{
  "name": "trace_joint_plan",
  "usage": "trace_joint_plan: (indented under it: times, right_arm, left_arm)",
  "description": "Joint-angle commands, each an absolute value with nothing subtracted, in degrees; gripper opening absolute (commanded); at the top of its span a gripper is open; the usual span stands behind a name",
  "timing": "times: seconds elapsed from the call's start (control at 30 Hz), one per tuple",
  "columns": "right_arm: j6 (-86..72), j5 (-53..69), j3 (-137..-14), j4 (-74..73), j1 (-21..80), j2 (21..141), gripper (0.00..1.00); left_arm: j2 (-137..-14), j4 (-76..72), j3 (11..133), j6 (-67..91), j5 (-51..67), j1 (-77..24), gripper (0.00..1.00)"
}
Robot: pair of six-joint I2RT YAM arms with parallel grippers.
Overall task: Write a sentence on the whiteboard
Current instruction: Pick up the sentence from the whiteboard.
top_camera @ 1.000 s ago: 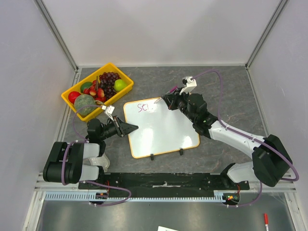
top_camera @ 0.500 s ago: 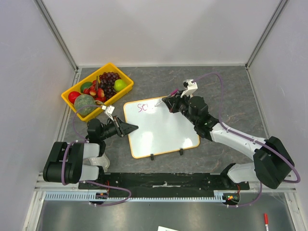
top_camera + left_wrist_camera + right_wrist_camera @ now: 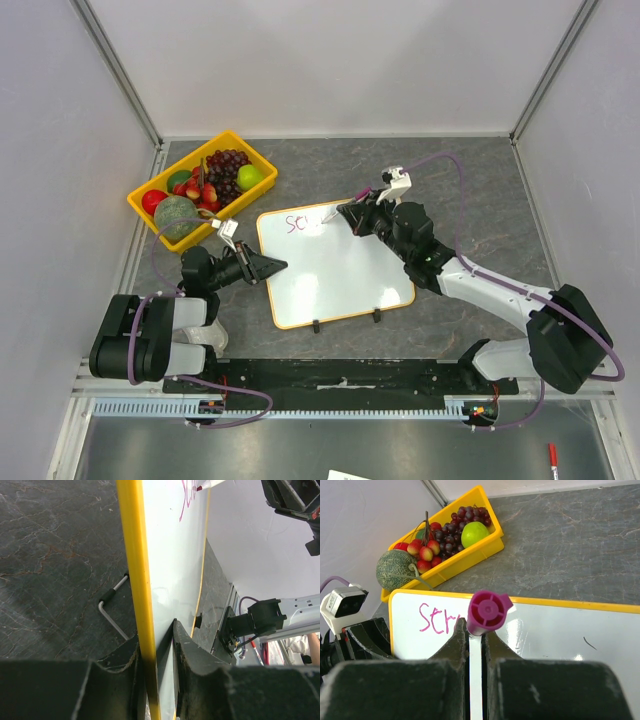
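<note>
From above, the whiteboard (image 3: 345, 275) is seen propped up on the table (image 3: 470, 190). Left wrist: its frame is clamped by the left gripper (image 3: 155, 630). Right wrist: a marker (image 3: 486, 611) is pinched by the right gripper (image 3: 474, 630) beside the sentence (image 3: 437, 619).

A robot lab test cell: plain white panels (image 3: 330, 60) on metal posts (image 3: 120, 75) wall in a grey stone-patterned table (image 3: 480, 180). A cabled left arm (image 3: 150, 335) and right arm (image 3: 490, 285) are bolted to a rail (image 3: 300, 372) at 6 o'clock.
</note>
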State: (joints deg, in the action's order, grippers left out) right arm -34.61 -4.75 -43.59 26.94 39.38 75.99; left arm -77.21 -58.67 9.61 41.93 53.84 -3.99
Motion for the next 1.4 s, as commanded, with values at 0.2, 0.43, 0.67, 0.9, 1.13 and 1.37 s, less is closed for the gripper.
trace_joint_plan:
  times: [0.2,0.43,0.67,0.9,1.13,1.37]
  right_arm:
    - [-34.63,-7.56,-47.64,26.80,38.58,76.82,0.00]
    - [-34.63,-7.12,-49.04,26.46,38.41,77.96,0.00]
    - [-34.54,-7.65,-48.17,26.02,38.14,77.43,0.00]
    - [-34.54,-7.65,-45.97,25.75,37.79,76.20,0.00]
    - [-34.63,-7.30,-44.56,25.05,37.53,75.15,0.00]
    - [-35.07,-6.15,-42.63,25.22,37.53,74.36,0.00]
  left_arm:
    - [-76.82,-57.66,10.28,37.88,53.00,-4.39,0.02]
    - [-76.82,-57.66,10.28,37.88,53.00,-4.39,0.02]
    - [-76.90,-57.57,10.28,37.88,52.91,-4.31,0.02]
    - [-76.64,-57.57,10.28,37.79,52.91,-4.40,0.02]
    - [-76.64,-57.39,10.28,37.71,52.82,-4.39,0.02]
    - [-76.73,-57.39,10.37,37.79,52.82,-4.31,0.02]
